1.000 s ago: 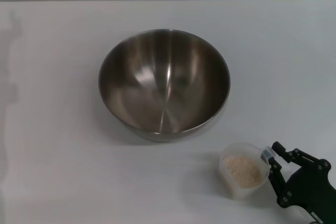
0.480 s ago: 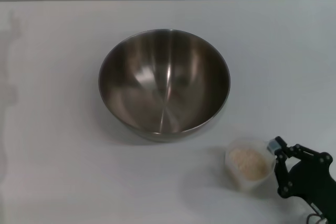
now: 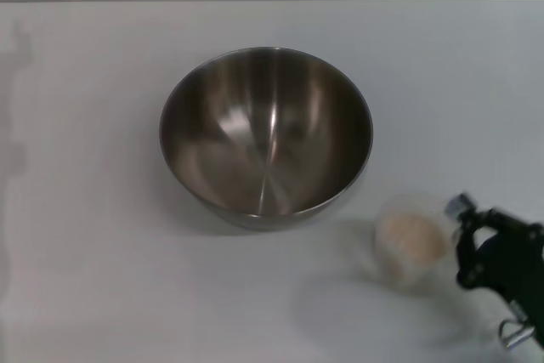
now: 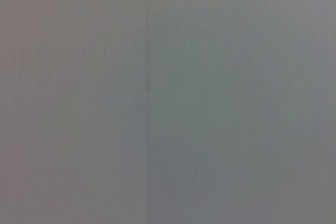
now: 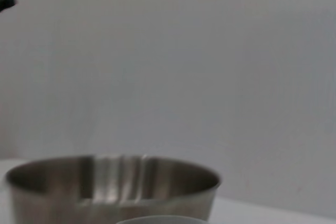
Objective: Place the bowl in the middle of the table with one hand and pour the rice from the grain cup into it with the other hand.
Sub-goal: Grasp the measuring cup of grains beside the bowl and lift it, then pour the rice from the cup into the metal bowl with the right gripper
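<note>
The stainless-steel bowl (image 3: pixel 265 133) stands upright and empty in the middle of the white table (image 3: pixel 93 261). My right gripper (image 3: pixel 459 225) is at the front right, shut on the rim of the translucent grain cup (image 3: pixel 411 242). It holds the cup upright, lifted off the table, to the front right of the bowl. Rice (image 3: pixel 411 235) fills the cup's lower part. In the right wrist view the bowl's outer wall (image 5: pixel 110 187) is close ahead, and the cup's rim (image 5: pixel 157 220) shows at the edge. The left gripper is out of view.
The cup's soft shadow (image 3: pixel 357 303) lies on the table below it. The left wrist view shows only a plain grey surface (image 4: pixel 168 98). A pale wall (image 5: pixel 210 77) stands behind the bowl.
My right gripper has risen with the grain cup and shifted a little to the right. The cup has left the table. The bowl has not moved.
</note>
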Controlling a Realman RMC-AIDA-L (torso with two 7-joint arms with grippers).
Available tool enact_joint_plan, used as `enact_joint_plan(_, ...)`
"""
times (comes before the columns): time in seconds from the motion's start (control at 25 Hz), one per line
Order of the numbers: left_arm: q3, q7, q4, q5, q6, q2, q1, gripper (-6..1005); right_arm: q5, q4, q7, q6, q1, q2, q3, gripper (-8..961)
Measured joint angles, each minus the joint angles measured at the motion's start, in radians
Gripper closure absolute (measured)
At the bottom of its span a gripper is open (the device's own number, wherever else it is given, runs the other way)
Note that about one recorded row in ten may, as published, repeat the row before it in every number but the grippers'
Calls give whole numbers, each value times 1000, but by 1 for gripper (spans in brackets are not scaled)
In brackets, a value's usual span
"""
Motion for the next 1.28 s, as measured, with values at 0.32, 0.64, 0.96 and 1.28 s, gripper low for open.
enact_joint_plan(0.32,39,-8,12,0,26,0,13,546,159,26,-3,-164,27,0,122,933)
enact_joint_plan(0.64,160,-24,-1,-2,75,-2,55,548,395,36,-237,-216,246,-1,148,936)
enact_joint_plan(0.96,236,-112,14,-5,151,-6,102,549,374,-49,-534,-98,502,-8,116,939)
enact_joint_plan(1.28,230,-112,36,-9,170,-7,104,551,195,-72,-817,113,584,-7,65,939)
